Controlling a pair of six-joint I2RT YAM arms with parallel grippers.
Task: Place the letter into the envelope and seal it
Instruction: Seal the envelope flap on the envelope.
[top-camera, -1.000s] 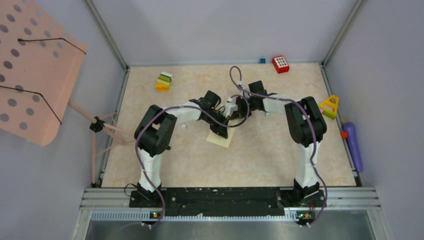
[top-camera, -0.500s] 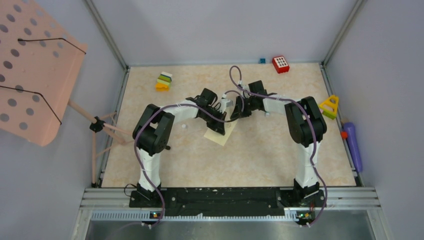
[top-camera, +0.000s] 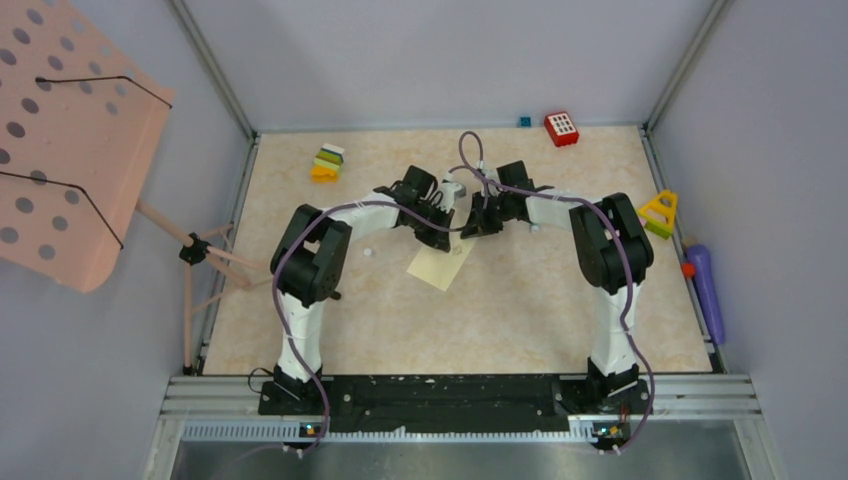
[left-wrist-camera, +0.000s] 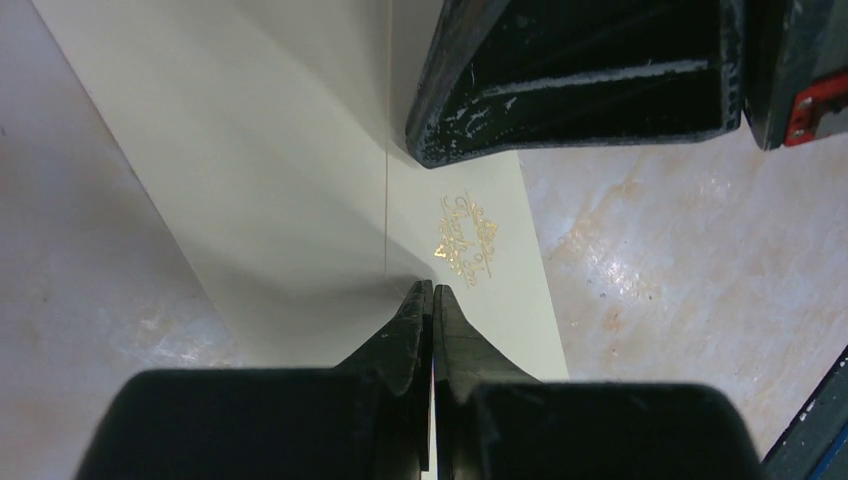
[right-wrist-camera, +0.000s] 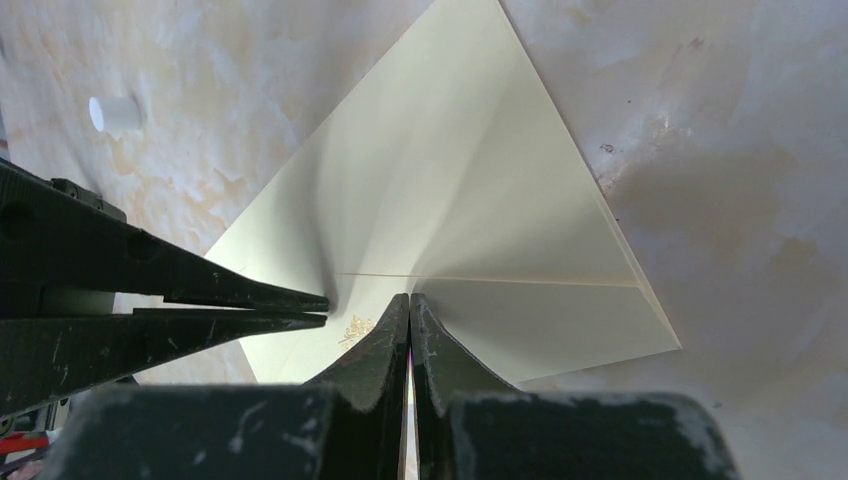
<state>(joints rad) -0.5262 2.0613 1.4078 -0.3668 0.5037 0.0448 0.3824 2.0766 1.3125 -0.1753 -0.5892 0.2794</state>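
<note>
So the envelope (right-wrist-camera: 480, 180) is lying flat on the table (top-camera: 540, 300), roughly mid-table, right between the two arms. The left hand (left-wrist-camera: 431, 292) is pinched completely closed with nothing between its fingers. The right hand (right-wrist-camera: 409, 300) is the same, closed and empty. Both sets of tips are down at the paper close to the little gold emblem (left-wrist-camera: 466, 238), coming in from opposite sides and nearly meeting. It looks like they're pressing on it rather than gripping it.

Handling-wise, my guess is this thing weighs basically nothing and is floppy. It's thin paper, so it'll bend, buckle or skate across that smooth marble-look surface if you push it sideways. It isn't fragile as such, but it will crease easily.

Flat like that, there's no edge to get a finger under. I'd pin it with one closed hand and use the other to tease up the band-like flap (right-wrist-camera: 470, 120) at its long free edge, then pinch there. Grabbing the middle of the face would likely just wrinkle it.

I can't tell from these views whether the flap is stuck down or only folded over. I also don't see a separate letter anywhere, so it may be inside already, or not.
</note>
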